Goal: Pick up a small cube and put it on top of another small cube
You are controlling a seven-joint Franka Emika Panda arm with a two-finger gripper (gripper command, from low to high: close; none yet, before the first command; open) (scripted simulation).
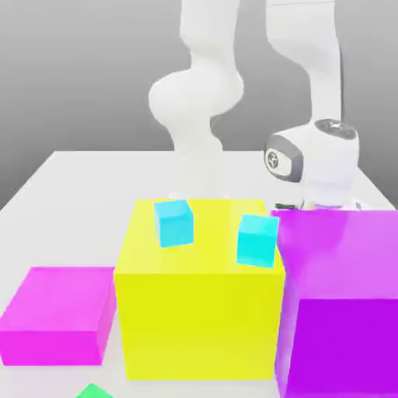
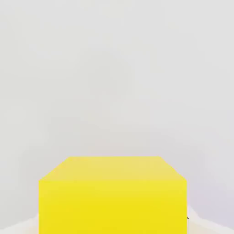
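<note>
Hand view: a small yellow cube [image 2: 113, 206] sat between the pale fingertips of the gripper [image 2: 113, 224], which were closed in to about its width, one on either side. From where I stood, it looked gripped, though I couldn't be certain how firmly the pads pressed. Its faces were plain, flat and glossy. I judged it light and stiff, unlikely to dent or break, but perhaps a little slippery (rather like a polished toy brick). The best hold seemed to be across two opposite upright faces, near the middle, leaving its underside free for stacking. In the exterior view, the arm's white hand [image 1: 330, 167] stood behind a large purple block [image 1: 342, 342]. Two small cyan cubes, one [image 1: 174, 224] and another [image 1: 257, 242], rested apart on a big yellow block [image 1: 200, 322].
</note>
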